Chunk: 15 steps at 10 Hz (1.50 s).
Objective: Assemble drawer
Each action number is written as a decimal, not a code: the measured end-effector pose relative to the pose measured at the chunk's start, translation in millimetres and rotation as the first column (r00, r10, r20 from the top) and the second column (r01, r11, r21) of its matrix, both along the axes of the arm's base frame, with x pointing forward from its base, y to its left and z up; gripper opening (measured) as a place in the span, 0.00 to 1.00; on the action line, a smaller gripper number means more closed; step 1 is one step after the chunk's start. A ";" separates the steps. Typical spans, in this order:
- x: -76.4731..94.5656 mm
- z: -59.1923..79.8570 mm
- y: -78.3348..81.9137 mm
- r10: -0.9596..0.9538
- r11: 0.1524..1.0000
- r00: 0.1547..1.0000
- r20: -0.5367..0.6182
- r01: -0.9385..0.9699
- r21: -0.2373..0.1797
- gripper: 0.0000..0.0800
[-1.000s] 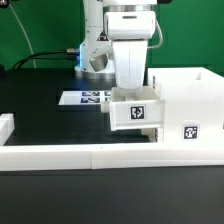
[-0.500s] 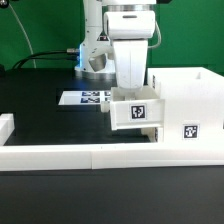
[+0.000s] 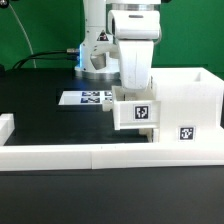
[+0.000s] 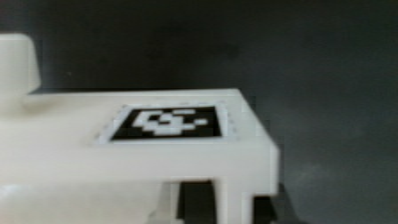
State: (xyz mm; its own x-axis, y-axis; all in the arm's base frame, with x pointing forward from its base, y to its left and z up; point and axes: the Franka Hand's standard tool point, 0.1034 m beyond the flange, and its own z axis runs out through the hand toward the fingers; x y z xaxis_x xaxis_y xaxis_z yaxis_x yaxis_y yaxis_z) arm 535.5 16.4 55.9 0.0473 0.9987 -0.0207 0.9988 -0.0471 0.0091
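Where tool [image 3: 134, 93] descends, tray [image 3: 137, 112] directly beneath, beside shell [image 3: 188, 105]

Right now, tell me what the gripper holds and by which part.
The gripper appears to hold a small white tray from above, at its upper edge, beside the large shell. The contact of the jaws themselves is hidden, so the exact hold cannot be told.

From my console I see the gripper [image 3: 133, 88] low over a small tagged tray [image 3: 137, 112] — its fingertips hidden; the tray touches the large shell [image 3: 188, 108], the marker board [image 3: 88, 98] lying behind.
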 end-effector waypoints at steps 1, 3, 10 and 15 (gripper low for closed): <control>0.0 0.0 0.0 0.000 1.000 1.000 0.000 0.000 0.000 0.05; 1.7 -0.5 5.1 0.030 1.000 1.000 0.003 -0.030 0.002 0.05; 2.0 8.4 6.1 0.012 1.000 1.000 0.016 -0.012 -0.002 0.37; 8.2 47.7 -17.1 0.013 0.999 0.999 0.036 -0.012 -0.034 0.80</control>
State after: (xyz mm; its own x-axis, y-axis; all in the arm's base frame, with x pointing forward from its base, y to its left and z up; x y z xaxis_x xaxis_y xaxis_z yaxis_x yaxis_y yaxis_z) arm 543.7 -0.7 103.5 0.0360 0.9980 -0.0528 0.9984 -0.0336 0.0463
